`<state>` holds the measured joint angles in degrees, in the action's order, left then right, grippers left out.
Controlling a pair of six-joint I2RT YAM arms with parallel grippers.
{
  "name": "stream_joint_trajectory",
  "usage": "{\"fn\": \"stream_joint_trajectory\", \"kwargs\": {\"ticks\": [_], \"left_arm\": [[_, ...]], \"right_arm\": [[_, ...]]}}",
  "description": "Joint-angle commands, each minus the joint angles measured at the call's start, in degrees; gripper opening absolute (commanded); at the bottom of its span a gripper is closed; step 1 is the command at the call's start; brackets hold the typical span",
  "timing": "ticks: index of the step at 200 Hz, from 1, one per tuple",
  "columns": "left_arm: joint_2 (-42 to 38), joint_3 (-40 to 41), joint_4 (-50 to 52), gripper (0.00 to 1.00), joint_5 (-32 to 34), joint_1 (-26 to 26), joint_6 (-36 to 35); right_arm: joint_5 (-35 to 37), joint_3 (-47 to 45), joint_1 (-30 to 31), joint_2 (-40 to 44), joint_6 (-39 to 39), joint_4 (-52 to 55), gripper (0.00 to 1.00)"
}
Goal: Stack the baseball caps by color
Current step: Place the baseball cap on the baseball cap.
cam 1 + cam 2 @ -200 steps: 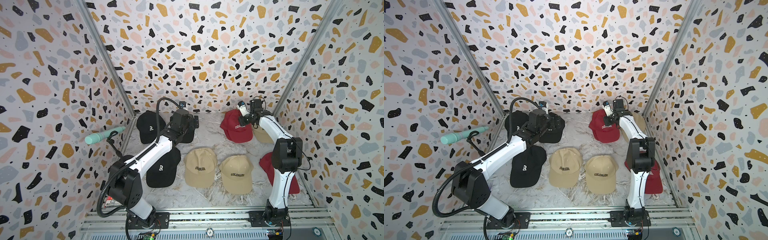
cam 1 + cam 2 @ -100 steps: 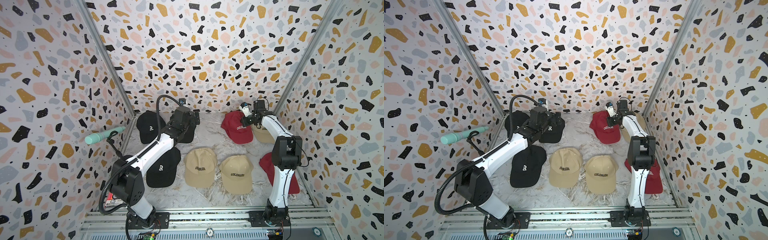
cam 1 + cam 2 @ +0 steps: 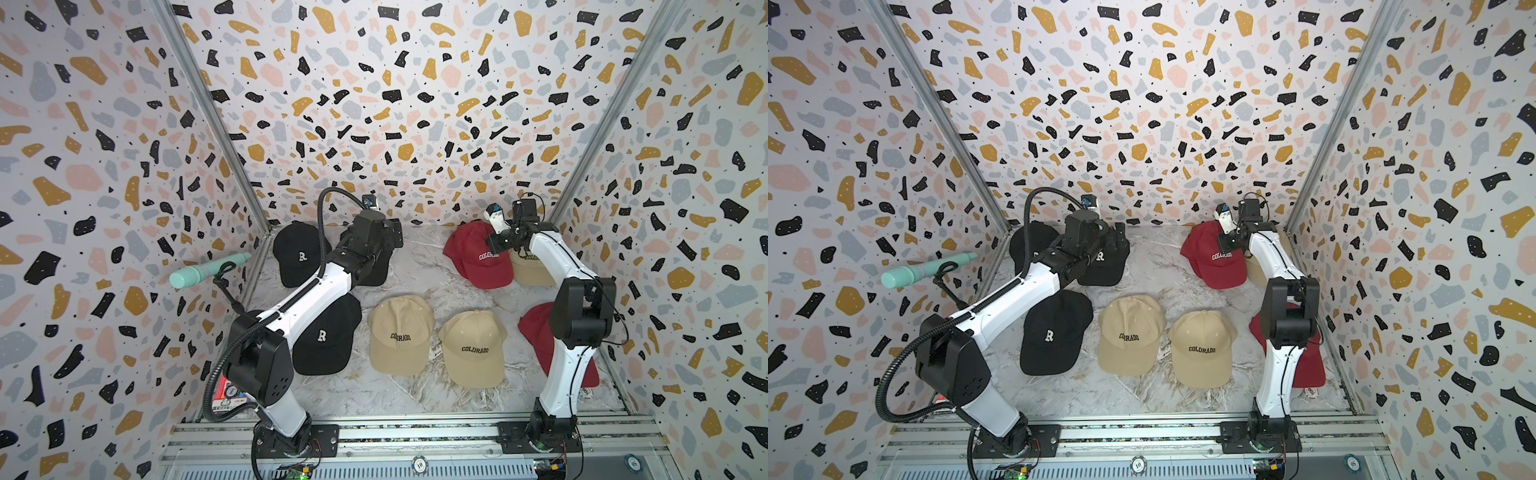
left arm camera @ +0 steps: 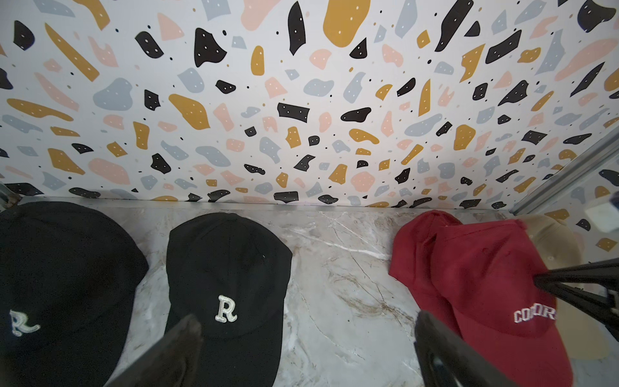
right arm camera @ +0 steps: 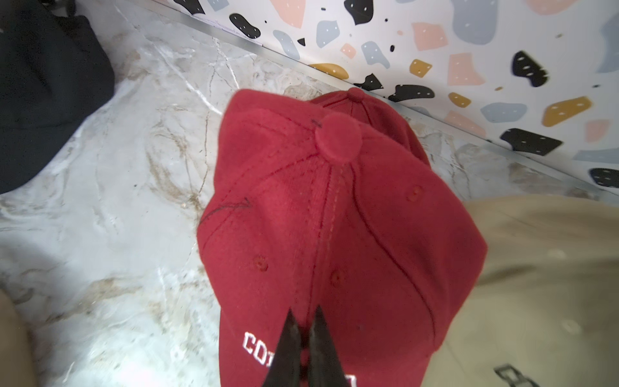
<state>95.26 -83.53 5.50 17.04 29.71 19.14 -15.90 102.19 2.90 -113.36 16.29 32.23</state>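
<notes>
- The left arm (image 3: 316, 286) has glossy white link shells between black joint housings; its shoulder housing (image 3: 266, 374) is black, boxy and dotted with small round holes.
- A black ribbed hose (image 3: 321, 224) runs along it.
- The right arm (image 3: 559, 266) is likewise white, with a black boxy elbow (image 3: 582, 311); thin black wires (image 3: 623, 328) trail beside it.
- Each wrist carries a small white-and-blue unit (image 3: 494, 216).
- Black base plates (image 3: 328, 434) show silver screws.
- A small circuit board (image 3: 297, 474) with a green light sits below the left base.
- The left gripper (image 4: 306, 320) has blunt matte-black fingers; the right gripper (image 5: 304, 310) has thin black fingers tapering to points.
</notes>
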Motion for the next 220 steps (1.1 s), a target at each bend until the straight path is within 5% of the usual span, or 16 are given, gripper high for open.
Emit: {"fn": "stream_joint_trajectory", "kwargs": {"ticks": [1,125,220], "left_arm": [[0.70,-2.32,-0.57,1.00,-0.18,0.26,-0.59],[1.95,-1.89,-1.43,1.00,-1.12,0.34,-2.93],[4.12,-4.11,1.21,1.00,0.63,0.27,-6.82]], "right_arm": [[3.55,-1.66,0.00,6.67,1.63,2.24,0.00],[3.02,-0.96,-0.26,8.67,4.65,8.37,0.00],[6.67,20.05,2.38,-11.19,3.28,16.96,0.00]]}}
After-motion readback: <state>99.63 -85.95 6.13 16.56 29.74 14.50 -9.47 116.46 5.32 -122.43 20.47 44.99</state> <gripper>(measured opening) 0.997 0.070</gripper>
